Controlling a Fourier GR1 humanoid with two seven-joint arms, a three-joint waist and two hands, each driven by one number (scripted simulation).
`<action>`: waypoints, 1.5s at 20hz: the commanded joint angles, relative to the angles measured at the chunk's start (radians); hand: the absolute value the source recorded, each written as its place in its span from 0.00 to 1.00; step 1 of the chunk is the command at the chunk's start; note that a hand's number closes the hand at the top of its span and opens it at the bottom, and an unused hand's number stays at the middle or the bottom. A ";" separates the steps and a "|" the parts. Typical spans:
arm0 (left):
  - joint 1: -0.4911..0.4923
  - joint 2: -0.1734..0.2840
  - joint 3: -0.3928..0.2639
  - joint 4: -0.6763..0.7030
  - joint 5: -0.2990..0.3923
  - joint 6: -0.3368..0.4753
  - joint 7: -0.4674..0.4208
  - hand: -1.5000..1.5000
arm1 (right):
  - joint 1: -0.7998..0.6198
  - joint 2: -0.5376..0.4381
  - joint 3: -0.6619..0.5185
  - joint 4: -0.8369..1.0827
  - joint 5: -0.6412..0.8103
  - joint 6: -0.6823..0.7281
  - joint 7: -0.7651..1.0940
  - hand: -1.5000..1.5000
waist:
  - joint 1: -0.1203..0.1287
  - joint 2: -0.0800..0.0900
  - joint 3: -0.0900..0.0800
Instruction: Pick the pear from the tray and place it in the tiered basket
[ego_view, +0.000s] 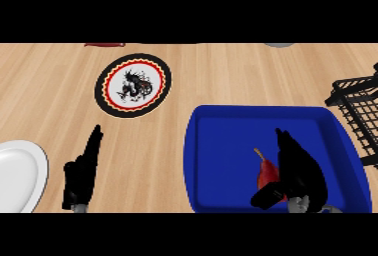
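- The pear (266, 171) lies inside the blue tray (221, 150), red with its stem pointing up-left.
- The right robot hand (299, 172) sits over the tray, touching the pear's right side, still open; the pear is not yet grasped.
- The left robot hand (81, 175) rests on the bench (221, 75), fingers straight, released.
- The black wire basket (358, 107) stands at the right edge, beside the tray.
- A patterned plate (133, 85) and a white plate (18, 172) lie left.

Wood counter (221, 75) — tray (221, 125), 2 plates (134, 85), basket (358, 110).
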 joint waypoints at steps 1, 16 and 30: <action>0.010 -0.015 -0.001 0.037 0.021 -0.025 0.012 0.50 | -0.060 0.075 0.002 0.046 0.018 0.112 0.243 0.00 | 0.002 0.006 -0.007; 0.019 -0.035 0.022 0.076 0.007 -0.040 -0.019 0.50 | -0.002 0.128 -0.123 0.158 0.016 0.129 0.103 0.00 | -0.004 0.006 -0.006; 0.041 -0.027 0.043 0.004 -0.021 -0.058 0.032 0.50 | 0.040 0.139 -0.068 0.245 0.206 0.082 -0.132 1.00 | -0.002 0.005 -0.005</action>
